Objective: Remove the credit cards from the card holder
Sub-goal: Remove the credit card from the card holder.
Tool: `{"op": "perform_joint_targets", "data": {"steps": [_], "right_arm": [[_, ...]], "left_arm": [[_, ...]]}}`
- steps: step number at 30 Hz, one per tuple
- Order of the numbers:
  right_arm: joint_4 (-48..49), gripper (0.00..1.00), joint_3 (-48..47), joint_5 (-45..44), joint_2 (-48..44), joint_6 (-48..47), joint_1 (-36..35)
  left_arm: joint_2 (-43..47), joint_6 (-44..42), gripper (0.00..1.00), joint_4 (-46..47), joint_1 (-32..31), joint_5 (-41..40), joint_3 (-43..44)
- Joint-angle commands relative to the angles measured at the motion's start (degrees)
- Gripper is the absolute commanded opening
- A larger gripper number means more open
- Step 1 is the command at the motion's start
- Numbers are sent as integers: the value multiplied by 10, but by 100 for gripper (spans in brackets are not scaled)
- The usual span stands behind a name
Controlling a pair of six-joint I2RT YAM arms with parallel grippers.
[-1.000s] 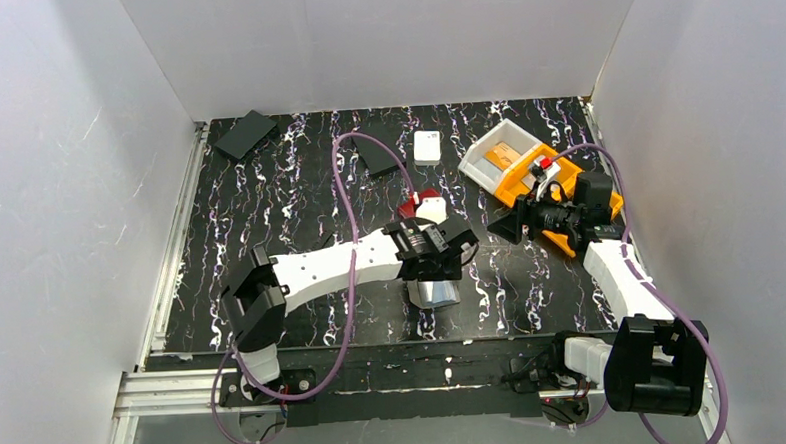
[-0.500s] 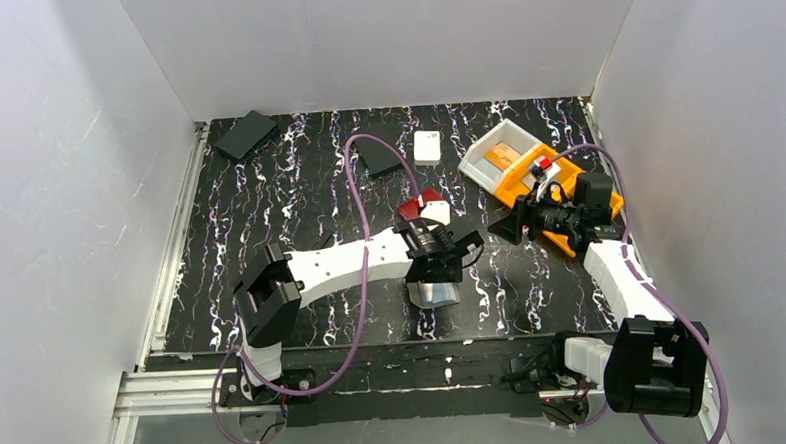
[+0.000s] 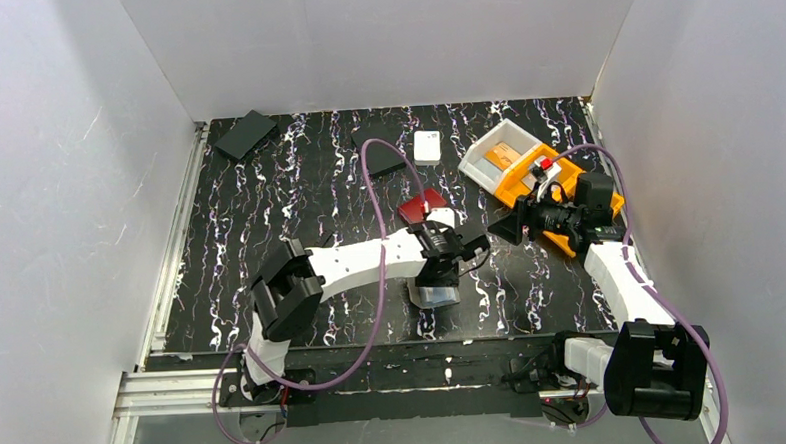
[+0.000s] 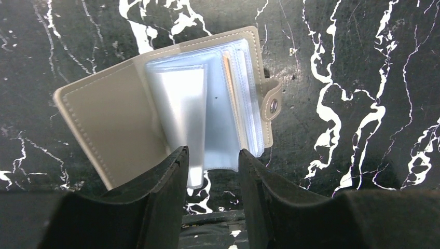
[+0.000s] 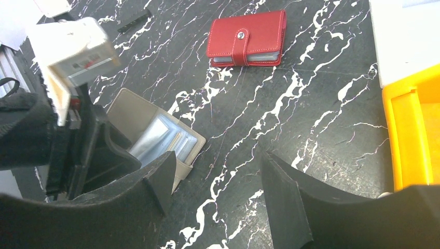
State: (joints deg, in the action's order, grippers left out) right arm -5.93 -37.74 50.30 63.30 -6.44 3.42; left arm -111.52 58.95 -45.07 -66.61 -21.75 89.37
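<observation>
Grey card holder (image 4: 98, 124) lies open on the table (image 4: 363, 78). The left hand (image 4: 210, 161), fingers (image 4: 166, 197) parted, straddles its clear sleeves (image 4: 176, 104), likely to pinch the orange card (image 4: 227, 83) out. The right hand (image 5: 215, 161) hovers released, empty.

card holder (image 3: 435, 295): open on table (image 3: 297, 186), centre, near front edge
left gripper (image 4: 212, 153): over holder's near edge, sleeve ends between fingers
closed case (image 3: 420, 203): behind holder
right gripper (image 3: 497, 227): right of closed case
2 trays (image 3: 501, 149): right rear, side by side
small box (image 3: 427, 145): left of trays
flat square (image 3: 245, 134): far-left rear corner
</observation>
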Motion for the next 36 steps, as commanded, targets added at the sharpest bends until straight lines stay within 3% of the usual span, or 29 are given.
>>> {"op": "perform_joint_targets", "data": {"steps": [1, 6, 13, 20, 29, 36], "right_arm": [[8, 69, -9, 9, -16, -9, 4], [8, 69, -10, 11, -16, -9, 4], [7, 69, -9, 11, -17, -9, 4], [7, 69, -9, 13, -18, -9, 4], [8, 69, -8, 17, -17, -9, 4], [8, 69, -9, 18, -16, -9, 4]], "left_arm": [[-12, -9, 39, -16, -5, 6, 31], [-22, -19, 35, -14, -9, 17, 40], [-38, -19, 22, -12, -9, 20, 32], [-44, -18, 22, -7, -9, 24, 28], [-50, -20, 33, 1, -9, 34, 32], [-54, -14, 27, -14, -9, 8, 22]]}}
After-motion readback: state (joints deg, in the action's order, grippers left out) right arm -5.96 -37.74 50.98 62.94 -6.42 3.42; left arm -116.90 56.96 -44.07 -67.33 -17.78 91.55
